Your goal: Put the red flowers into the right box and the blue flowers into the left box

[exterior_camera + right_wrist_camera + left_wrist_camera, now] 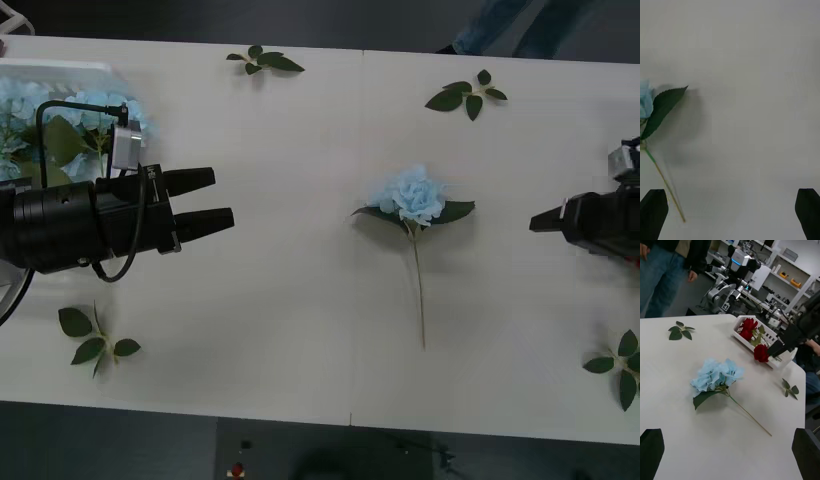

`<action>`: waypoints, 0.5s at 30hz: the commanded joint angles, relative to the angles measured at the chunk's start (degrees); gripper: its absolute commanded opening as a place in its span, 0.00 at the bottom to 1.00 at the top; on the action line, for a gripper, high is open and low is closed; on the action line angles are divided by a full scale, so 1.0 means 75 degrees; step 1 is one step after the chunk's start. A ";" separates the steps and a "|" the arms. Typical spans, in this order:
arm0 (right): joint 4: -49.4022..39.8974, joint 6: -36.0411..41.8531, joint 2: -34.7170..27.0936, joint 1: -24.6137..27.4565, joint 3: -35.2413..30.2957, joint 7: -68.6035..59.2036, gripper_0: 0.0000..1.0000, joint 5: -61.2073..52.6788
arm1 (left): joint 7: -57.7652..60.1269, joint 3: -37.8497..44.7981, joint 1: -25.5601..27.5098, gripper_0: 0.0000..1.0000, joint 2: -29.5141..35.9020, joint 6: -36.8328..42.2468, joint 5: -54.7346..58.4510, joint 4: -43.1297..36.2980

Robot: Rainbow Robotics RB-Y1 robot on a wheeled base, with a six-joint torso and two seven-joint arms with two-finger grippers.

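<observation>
One blue flower (412,195) lies on the white table (300,300) between the arms, head away from me, stem toward the near edge; its head (717,375) and its leaf (662,108) show too. More blue flowers (95,110) fill the left box (60,68) at the far left. My left gripper (222,197) hovers open and empty beside that box. Red flowers (748,327) lie in the right box (743,340), and one rose (760,352) hangs at its near rim. My right gripper (533,222) stands open and empty to the right of the lone blue flower.
Flowerless leaf sprigs lie scattered: two far back (265,60) (467,95), one near left (95,340), one near right (620,365). The table's near edge runs along the bottom of the front view.
</observation>
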 commanded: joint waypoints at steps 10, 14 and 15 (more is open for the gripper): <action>-0.1999 -0.0050 0.1287 0.0600 0.0768 0.0020 1.00 0.2236 | -0.0254 -0.0066 -0.0280 1.00 0.0000 -0.0116 0.0102 -0.0082; -0.1999 -0.0038 0.1721 0.0319 0.1331 0.0055 1.00 0.3478 | -0.0254 -0.0066 -0.0280 1.00 0.0000 -0.0116 0.0102 -0.0082; -0.1929 -0.0050 0.1885 0.0248 0.1553 0.0008 1.00 0.4005 | -0.0254 -0.0066 -0.0280 1.00 0.0000 -0.0116 0.0102 -0.0082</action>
